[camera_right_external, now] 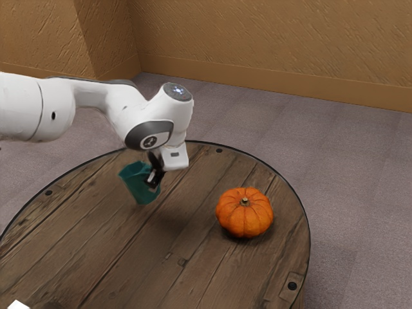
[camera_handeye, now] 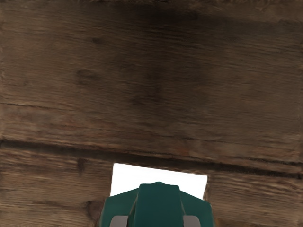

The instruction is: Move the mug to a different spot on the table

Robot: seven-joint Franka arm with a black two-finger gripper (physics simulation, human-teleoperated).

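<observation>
A teal mug [camera_right_external: 137,183] hangs tilted a little above the round wooden table [camera_right_external: 84,244], toward the exterior view's left of the table's middle. My black gripper [camera_right_external: 154,177] is shut on the mug's handle, coming down from the white hand above it. In the wrist view the mug [camera_handeye: 158,205] is the teal shape just under the hand, with the table's planks [camera_handeye: 151,94] beyond it. A white patch [camera_handeye: 158,177] shows right behind the mug; I cannot tell what it is.
An orange pumpkin [camera_right_external: 244,212] sits on the table toward the exterior view's right, well apart from the mug. A small white thing [camera_right_external: 16,304] lies at the table's near left edge. Bare planks stretch between the mug and the pumpkin and toward the near edge.
</observation>
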